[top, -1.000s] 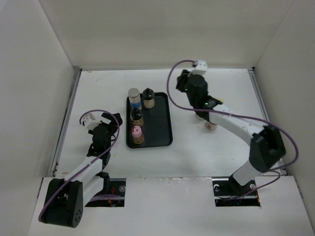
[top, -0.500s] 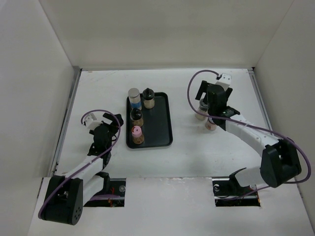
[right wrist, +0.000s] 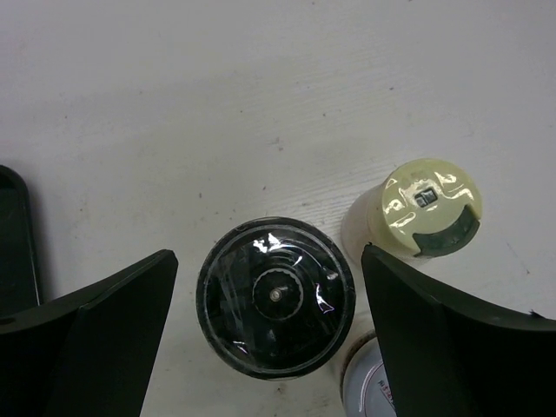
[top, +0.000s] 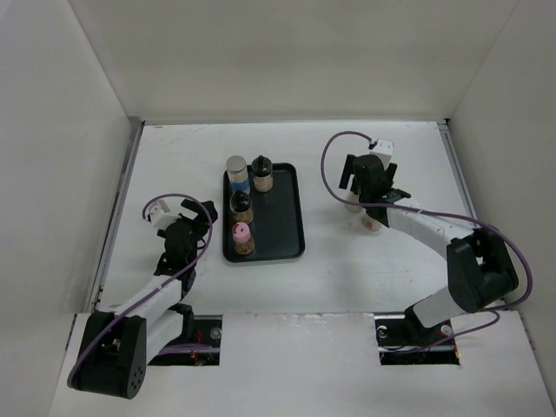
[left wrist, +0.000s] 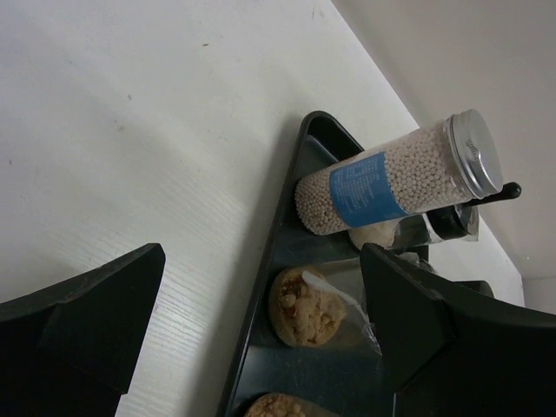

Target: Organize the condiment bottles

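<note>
In the black tray [top: 291,217] stand several condiment bottles: a grey-lidded one with a blue label [top: 236,169], a black-lidded one [top: 261,172], another black-lidded one [top: 241,206] and a pink-lidded one [top: 241,236]. Right of the tray, my right gripper [top: 358,195] hangs open over loose bottles. In the right wrist view a black-lidded bottle [right wrist: 276,308] stands between the spread jaws of that gripper [right wrist: 269,265], untouched. A pale-yellow-lidded bottle [right wrist: 426,208] and a white-lidded one [right wrist: 375,391] stand beside it. My left gripper [top: 198,215] is open and empty, left of the tray.
The left wrist view looks along the tray's rim [left wrist: 276,261] at the blue-labelled jar [left wrist: 391,178] and a brown-filled jar [left wrist: 308,306]. White walls enclose the table on three sides. A corner of the tray [right wrist: 13,234] shows left of the right gripper.
The right arm has swung right, then a little back left, settling over the loose bottles, and its jaws have opened. The left arm has barely moved.
</note>
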You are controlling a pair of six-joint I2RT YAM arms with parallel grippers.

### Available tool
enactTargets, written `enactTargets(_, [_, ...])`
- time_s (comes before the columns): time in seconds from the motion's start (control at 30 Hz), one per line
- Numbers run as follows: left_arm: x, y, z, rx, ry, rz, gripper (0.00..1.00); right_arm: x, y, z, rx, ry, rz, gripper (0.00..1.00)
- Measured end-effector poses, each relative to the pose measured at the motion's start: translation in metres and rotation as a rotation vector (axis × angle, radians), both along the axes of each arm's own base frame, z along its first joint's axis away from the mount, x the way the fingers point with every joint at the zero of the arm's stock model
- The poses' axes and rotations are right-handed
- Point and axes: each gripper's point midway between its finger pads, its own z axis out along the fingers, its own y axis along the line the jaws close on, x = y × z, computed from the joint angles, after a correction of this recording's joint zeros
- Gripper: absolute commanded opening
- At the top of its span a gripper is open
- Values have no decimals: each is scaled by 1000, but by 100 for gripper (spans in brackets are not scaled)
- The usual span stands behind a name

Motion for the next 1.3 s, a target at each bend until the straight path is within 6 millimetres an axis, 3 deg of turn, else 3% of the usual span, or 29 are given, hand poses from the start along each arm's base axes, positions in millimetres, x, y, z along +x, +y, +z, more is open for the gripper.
enactTargets(0.07, [0,0,0,0,1,-1,100,1,2,-5,3,11,3,90])
enactTargets(0.3, [0,0,3,-2,-9,0,100,1,9,-15,1,38,15,62])
enactTargets(0.5, [0,-1,-1,0,3,-5,100,-3,21,-11,-23,24,42,58])
enactTargets(0.7, [0,-1,-1,1,4,-4,100,-9,81,23,-43,-57,195,56])
enactTargets(0.9, [0,-1,0,0,-1,-4,100,18,154,63,35,-167,308,55])
enactTargets(1.1, [0,-1,2,0,-6,-4,100,52,198,43,49,-158,363,54])
enactTargets(1.3, [0,-1,3,-1,-9,-3,100,68,218,14,44,-122,396,55])
